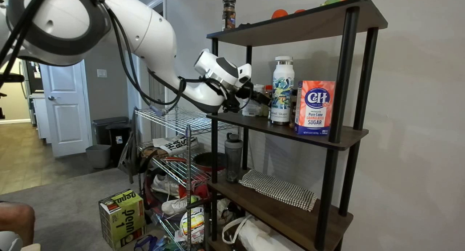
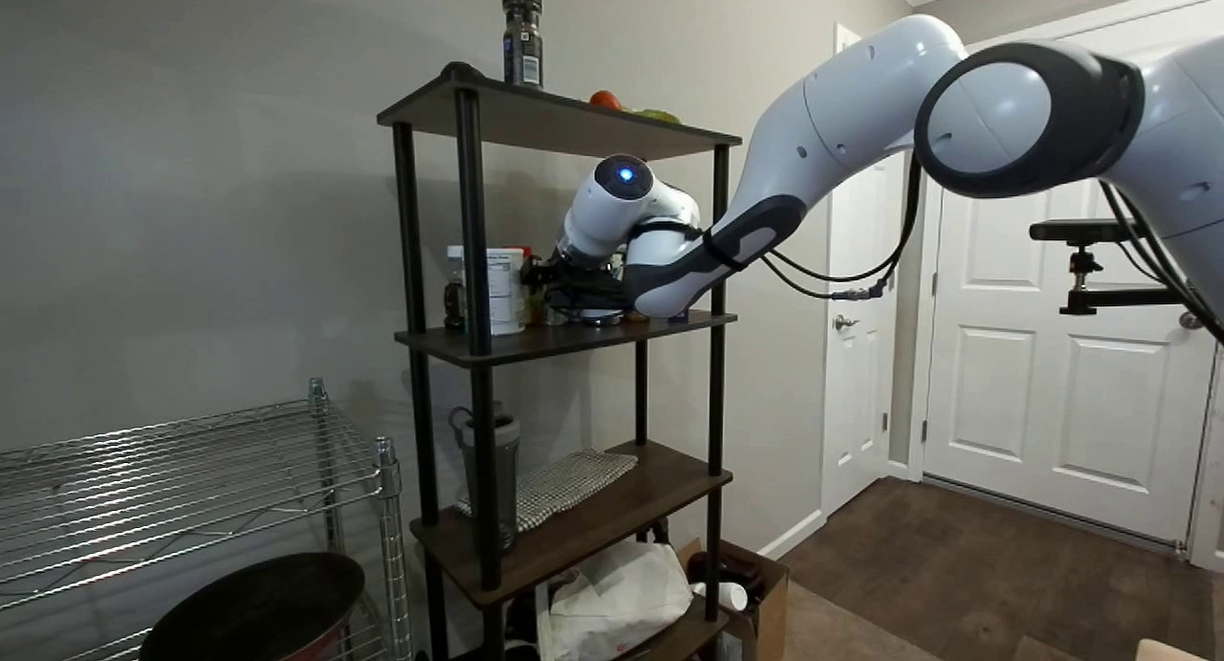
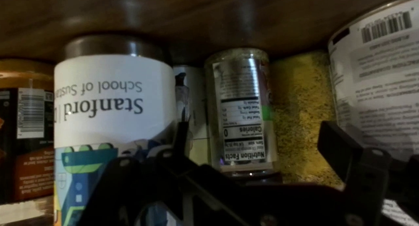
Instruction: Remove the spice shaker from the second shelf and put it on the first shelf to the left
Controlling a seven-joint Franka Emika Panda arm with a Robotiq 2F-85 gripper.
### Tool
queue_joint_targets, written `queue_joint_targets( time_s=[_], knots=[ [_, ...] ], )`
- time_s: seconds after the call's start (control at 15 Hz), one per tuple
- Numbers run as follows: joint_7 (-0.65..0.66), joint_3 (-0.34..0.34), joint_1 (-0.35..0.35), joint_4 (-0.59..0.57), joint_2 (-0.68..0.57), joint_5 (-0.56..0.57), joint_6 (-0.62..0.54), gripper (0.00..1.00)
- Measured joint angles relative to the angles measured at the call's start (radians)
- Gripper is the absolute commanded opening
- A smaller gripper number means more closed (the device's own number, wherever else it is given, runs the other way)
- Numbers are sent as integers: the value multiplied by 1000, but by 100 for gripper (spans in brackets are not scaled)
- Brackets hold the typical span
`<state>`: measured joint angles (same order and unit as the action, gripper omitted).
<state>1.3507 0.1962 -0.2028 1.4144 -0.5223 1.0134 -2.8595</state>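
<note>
Black gripper [image 3: 255, 129] partly hides the spice shaker [image 3: 242, 111].

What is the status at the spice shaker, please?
Gripper open at second shelf. Spice shaker between jaws in wrist view, ungripped. Possible obstacles either side: white bottle, white tub.

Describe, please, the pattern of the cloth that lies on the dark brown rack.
The cloth has a fine black-and-white check, seen best in an exterior view.

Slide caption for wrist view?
Inverted wrist view: open hand facing a spice shaker on the second shelf, Stanford bottle at frame left.
</note>
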Motion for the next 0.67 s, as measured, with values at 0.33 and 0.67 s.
queue_joint_targets(
  time_s=[0.33,0.67],
  knots=[
    [0,2,-6,-42,-30,0,0,100],
    [0,10,-11,-84,-60,0,1,100]
  ],
)
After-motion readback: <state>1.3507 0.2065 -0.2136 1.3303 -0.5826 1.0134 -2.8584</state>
